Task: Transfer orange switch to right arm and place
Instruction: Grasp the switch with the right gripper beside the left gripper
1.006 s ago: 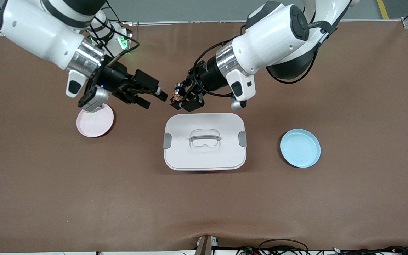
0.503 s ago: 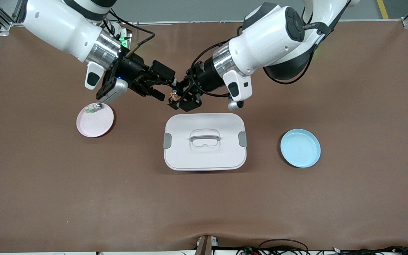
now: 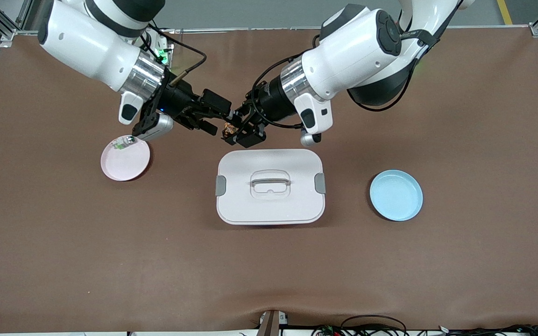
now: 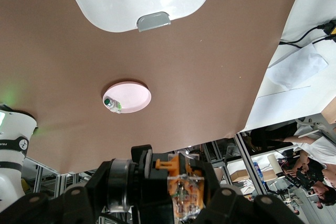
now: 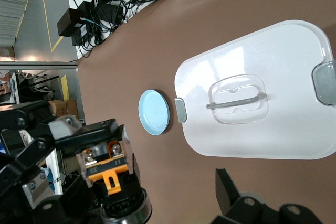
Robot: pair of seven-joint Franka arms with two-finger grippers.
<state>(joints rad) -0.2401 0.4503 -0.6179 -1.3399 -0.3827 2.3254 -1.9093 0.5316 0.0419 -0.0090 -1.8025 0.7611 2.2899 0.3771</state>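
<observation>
The orange switch (image 3: 228,129), a small black block with an orange clip and clear terminal cover, hangs over the brown table beside the white lidded container. My left gripper (image 3: 237,132) is shut on it. In the left wrist view the orange switch (image 4: 185,192) sits between the left gripper's (image 4: 178,174) dark fingers. My right gripper (image 3: 217,118) is open and level with the switch, its fingertips close on either side of the switch's black end. In the right wrist view the orange switch (image 5: 107,171) fills one corner and one right finger (image 5: 227,188) stands apart from it.
A white lidded container (image 3: 270,186) with grey latches lies mid-table. A pink plate (image 3: 125,163) toward the right arm's end holds a small whitish-green and silver part (image 3: 122,142). A blue plate (image 3: 396,195) lies toward the left arm's end.
The right arm has swung from over the pink plate toward the left gripper, bringing its open fingers up to the switch. The left gripper has shifted slightly toward it, still holding the switch.
</observation>
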